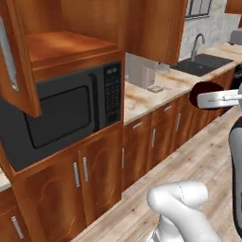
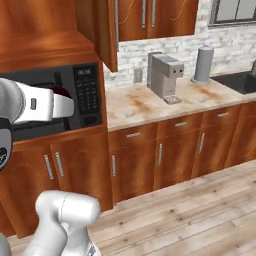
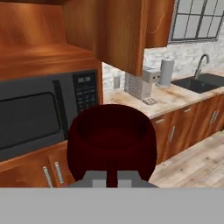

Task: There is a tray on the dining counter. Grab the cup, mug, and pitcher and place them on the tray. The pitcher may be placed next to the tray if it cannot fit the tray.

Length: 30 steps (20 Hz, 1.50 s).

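Up in the left base view, the mug [image 1: 204, 90] hangs in the air at the right edge, dark maroon and round, carried at the end of the white arm above the wood floor [image 1: 189, 165] and in front of the back worktop [image 1: 146, 97]. A black microwave [image 1: 56, 113] sits in the cabinet to the left, and a sink [image 1: 201, 64] with a tap lies farther back.

From the right base view, the white forearm crosses the microwave [image 2: 75, 95]; a sliver of the mug [image 2: 62, 92] peeks above it. A grey coffee machine [image 2: 165, 75] stands on the worktop.

Looking along the hand view, the tool [image 3: 111, 181] is pinched narrow on the mug's handle, one fingertip on each side of it; the mug [image 3: 111, 140] sits upright, mouth open upward.
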### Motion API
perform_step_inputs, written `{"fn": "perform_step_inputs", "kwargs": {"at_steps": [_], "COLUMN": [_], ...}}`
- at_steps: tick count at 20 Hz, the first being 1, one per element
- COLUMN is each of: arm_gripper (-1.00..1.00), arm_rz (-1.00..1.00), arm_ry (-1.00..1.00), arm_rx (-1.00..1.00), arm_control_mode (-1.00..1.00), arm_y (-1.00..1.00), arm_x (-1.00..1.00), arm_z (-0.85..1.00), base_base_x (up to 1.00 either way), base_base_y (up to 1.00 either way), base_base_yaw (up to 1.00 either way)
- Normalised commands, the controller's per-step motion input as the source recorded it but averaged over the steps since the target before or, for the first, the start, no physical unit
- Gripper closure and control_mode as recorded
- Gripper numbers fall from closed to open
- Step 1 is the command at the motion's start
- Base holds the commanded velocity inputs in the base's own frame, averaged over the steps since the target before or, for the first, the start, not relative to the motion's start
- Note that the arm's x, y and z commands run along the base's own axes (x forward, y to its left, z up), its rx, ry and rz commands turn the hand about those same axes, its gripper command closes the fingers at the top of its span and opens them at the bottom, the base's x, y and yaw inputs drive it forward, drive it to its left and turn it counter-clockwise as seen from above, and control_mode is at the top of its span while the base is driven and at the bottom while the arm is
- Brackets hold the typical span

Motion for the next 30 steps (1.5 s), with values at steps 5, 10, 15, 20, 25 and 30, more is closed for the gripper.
{"fn": "perform_step_inputs", "kwargs": {"at_steps": [5,10,15,20,25,30], "arm_gripper": [1.00,1.00,1.00,1.00,1.00,1.00], "arm_rz": [0.00,0.00,0.00,0.00,0.00,0.00], "arm_ry": [0.00,0.00,0.00,0.00,0.00,0.00], "arm_rx": [0.00,0.00,0.00,0.00,0.00,0.00], "arm_control_mode": [1.00,1.00,1.00,1.00,1.00,1.00], "arm_y": [0.00,0.00,0.00,0.00,0.00,0.00], "arm_x": [0.00,0.00,0.00,0.00,0.00,0.00], "arm_z": [0.00,0.00,0.00,0.00,0.00,0.00], "base_base_x": [-0.52,-0.50,-0.50,-0.51,-0.40,0.00], "base_base_y": [0.00,0.00,0.00,0.00,0.00,-0.07], "base_base_yaw": [-0.98,-0.98,-0.98,-0.97,-0.99,-0.95]}}
